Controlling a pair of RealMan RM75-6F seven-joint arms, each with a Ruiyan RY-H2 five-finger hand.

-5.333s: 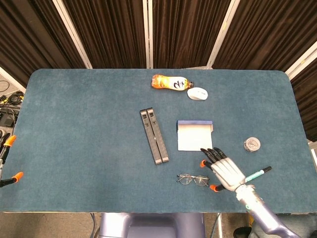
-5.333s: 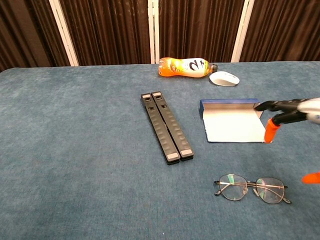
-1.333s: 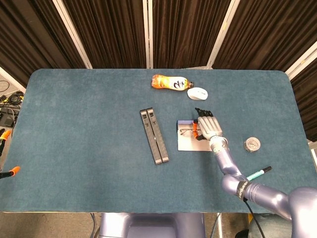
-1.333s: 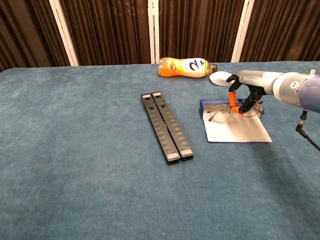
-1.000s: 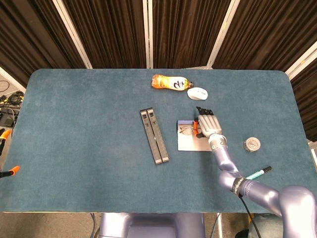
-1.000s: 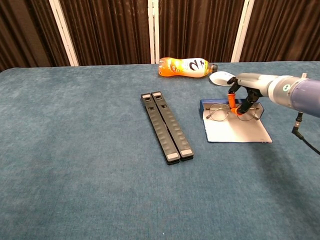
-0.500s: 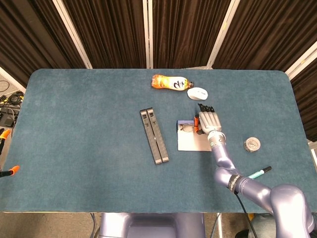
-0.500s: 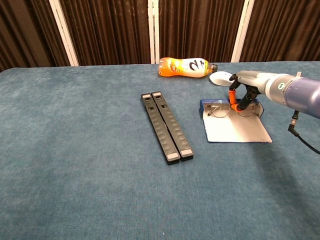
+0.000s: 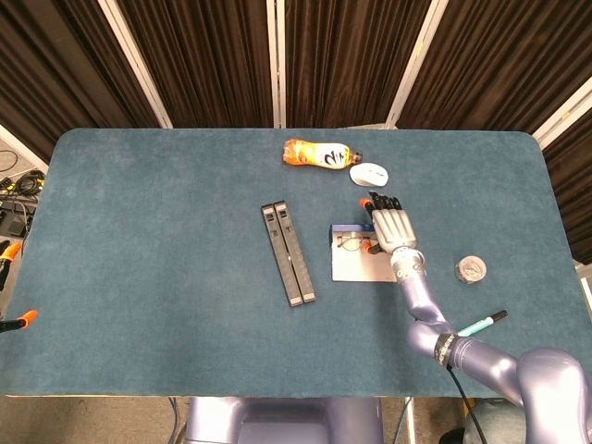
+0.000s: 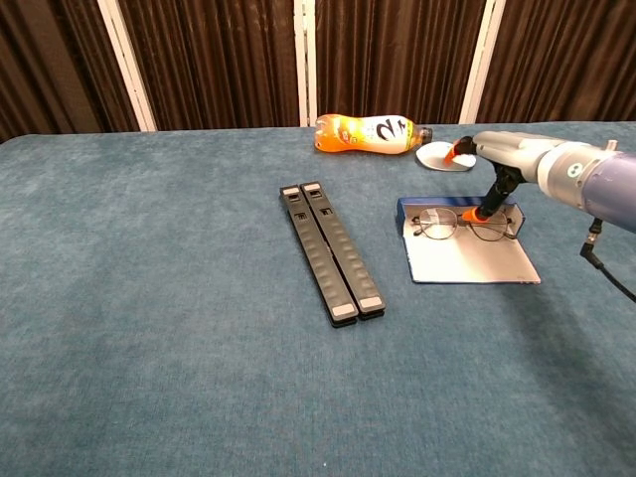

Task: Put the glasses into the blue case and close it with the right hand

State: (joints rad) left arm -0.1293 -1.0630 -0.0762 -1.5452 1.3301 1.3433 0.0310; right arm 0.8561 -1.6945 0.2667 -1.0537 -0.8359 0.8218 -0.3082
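Glasses (image 10: 461,226) now released, lying in the blue case (image 10: 467,248) just under the right hand (image 10: 484,159), fingers spread and lifting clear. Placement looks done; flap not yet folded shut.

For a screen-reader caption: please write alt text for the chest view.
The right robot hand hovers over glasses lying in an open blue case on a blue table. A black folded stand lies left; an orange bottle behind.
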